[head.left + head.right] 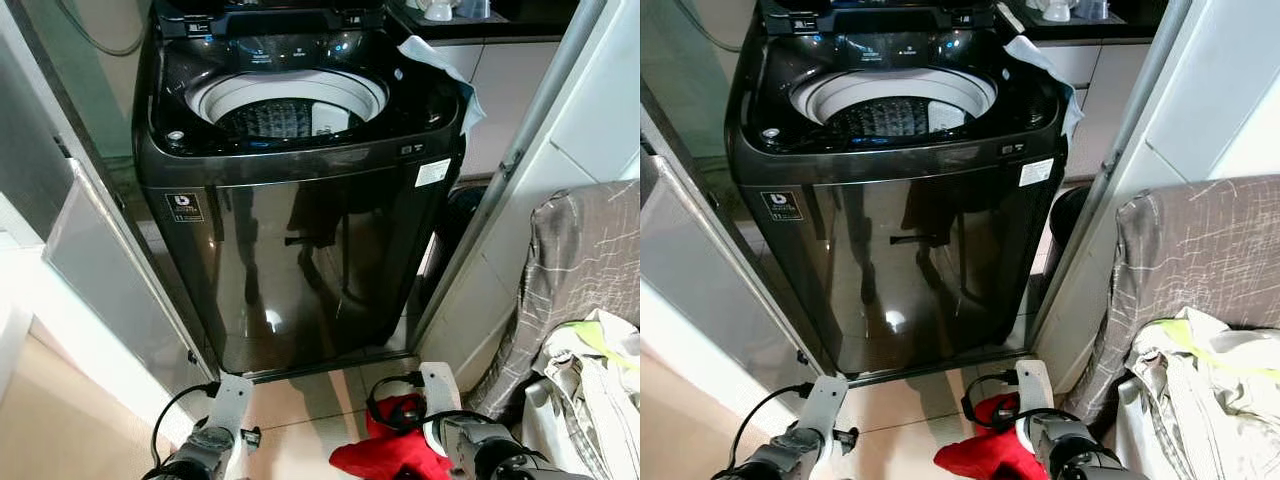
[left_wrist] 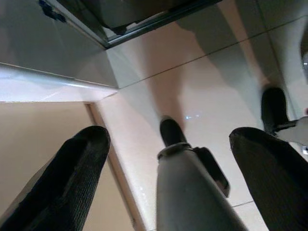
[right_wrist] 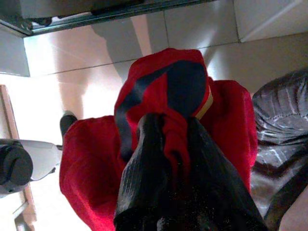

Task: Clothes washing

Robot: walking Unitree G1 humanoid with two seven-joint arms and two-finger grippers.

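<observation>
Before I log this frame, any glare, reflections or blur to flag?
Left eye view: sharp; the washing machine front mirrors the room, with a glare spot low down. Left wrist view: open left end effector fingers blurred up close. Right wrist view: right end effector dark against the red garment.

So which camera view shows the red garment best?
The right wrist view: the red garment hangs large there, pinched in the right gripper. Both eye views catch just a small part of it low, near the floor.

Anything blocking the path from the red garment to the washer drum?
Nothing visible does. The right gripper holds the red garment low over the floor before the washing machine; its lid is up and the drum open. A cloth hangs beside the opening.
</observation>
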